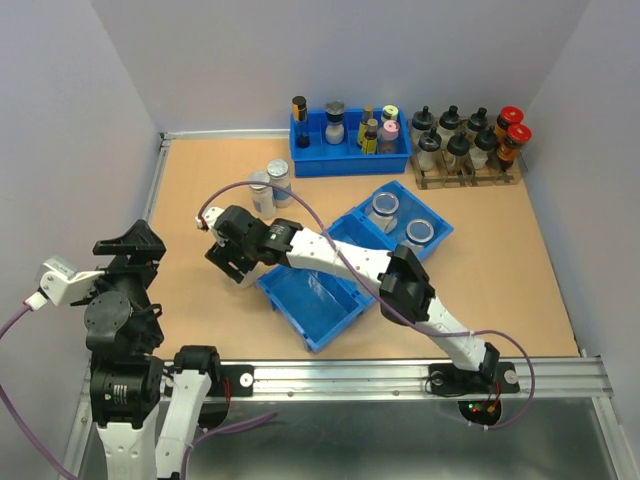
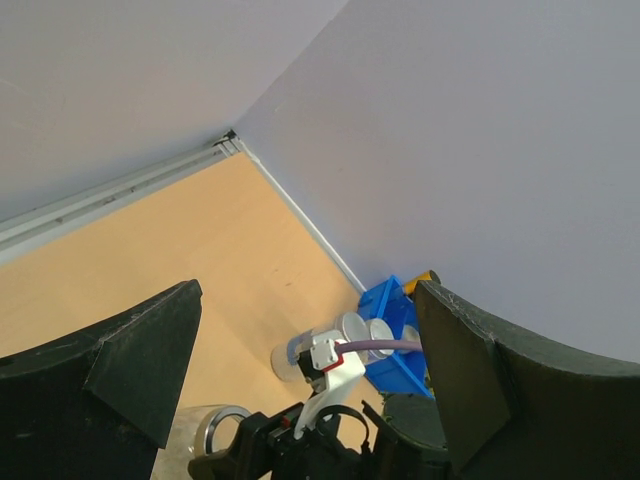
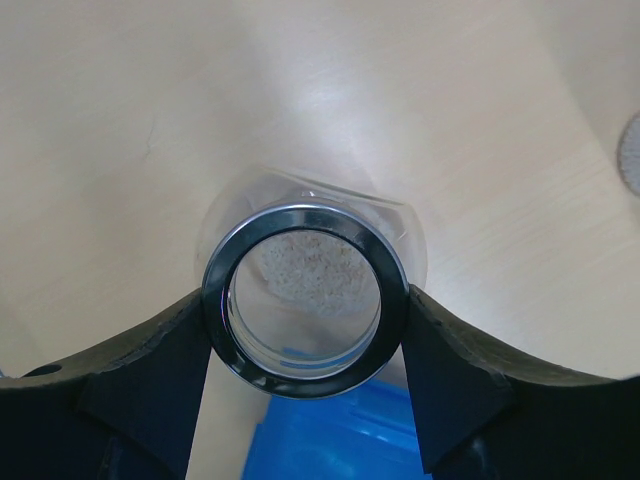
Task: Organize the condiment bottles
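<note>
1. My right gripper (image 1: 233, 265) is closed on a short, wide, clear glass jar with a bright metal ring at its open mouth (image 3: 305, 300). One dark finger presses each side of the rim.
2. This jar is just left of the near blue plastic bin (image 1: 300, 305), outside its wall. The bin's blue edge shows under the jar in the right wrist view. I cannot tell whether the jar rests on the tan wooden table (image 1: 200, 180) or hangs above it. Pale grainy matter shows through its base.
3. From above, my gripper hides the jar almost wholly.
4. My right forearm crosses the near bin's far corner and the near edge of a second blue bin (image 1: 425, 205), which lies just beyond and to the right.
5. That second bin holds two more uncapped clear jars (image 1: 383, 208) (image 1: 421, 232), standing upright and apart.
6. Two silver-capped clear jars (image 1: 262, 190) (image 1: 279, 177) stand together beyond the near bin's left end, near my gripper. A purple cable (image 1: 225, 190) arcs past them.
7. Farther back are a blue tray of small colourful-capped bottles (image 1: 350, 160) and, to its right, a rack of dark bottles (image 1: 470, 150).
8. My left gripper (image 2: 305, 295) is well to the left of the near bin, its fingers spread wide with nothing between them.
</note>
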Controlling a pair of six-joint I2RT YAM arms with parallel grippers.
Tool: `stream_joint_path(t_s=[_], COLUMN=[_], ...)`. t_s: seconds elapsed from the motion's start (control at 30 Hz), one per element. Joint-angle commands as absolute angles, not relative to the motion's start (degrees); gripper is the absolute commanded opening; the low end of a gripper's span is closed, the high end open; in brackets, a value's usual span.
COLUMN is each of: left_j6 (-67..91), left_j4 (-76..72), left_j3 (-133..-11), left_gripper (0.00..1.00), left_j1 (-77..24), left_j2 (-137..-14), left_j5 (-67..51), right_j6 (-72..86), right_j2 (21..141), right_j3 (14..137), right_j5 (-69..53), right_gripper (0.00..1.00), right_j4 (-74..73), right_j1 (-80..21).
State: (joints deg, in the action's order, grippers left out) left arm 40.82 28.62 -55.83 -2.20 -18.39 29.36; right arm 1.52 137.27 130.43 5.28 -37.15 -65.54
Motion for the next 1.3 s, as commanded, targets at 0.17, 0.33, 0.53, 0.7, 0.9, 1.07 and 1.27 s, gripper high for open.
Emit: stream_joint_path(t_s=[0.17, 0.33, 0.53, 0.7, 0.9, 1.07, 1.27], left_j6=[40.3, 40.3, 40.3, 40.4, 40.5, 40.4, 40.9], left_j4=[23.8, 22.8, 21.9, 20.0, 17.8, 16.4, 15.8], left_j3=[-54.3, -53.4, -52.4, -51.4, -51.2, -50.6, -49.9], left_gripper=[0.99, 0.99, 0.99, 0.99, 0.99, 0.99, 0.99], left_j1=[-2.3, -2.3, -2.3, -2.3, -2.3, -2.3, -2.3], left_j2=[-18.7, -19.2, -19.6, -20.3, -22.8, -23.3, -23.6], left_j5=[28.0, 27.3, 27.0, 26.3, 24.7, 24.1, 23.4], right_j6=[-2.3, -3.9, -6.0, -5.1, -2.6, -1.1, -2.3], right_j2=[125.7, 120.2, 108.6, 101.3, 96.1, 94.0, 93.0], right_j3=[130.1, 126.3, 110.7, 101.1, 92.0, 86.5, 81.3], right_j5=[9.1, 10.3, 12.2, 11.3, 10.3, 12.0, 6.1], right_gripper=[0.0, 0.0, 0.0, 0.0, 0.0, 0.0, 0.0], right_j4=[-34.5, -34.4, -34.5, -34.5, -34.5, -34.1, -32.3], right_j1=[-59.9, -55.5, -52.0, -50.0, -49.6, -48.7, -46.2])
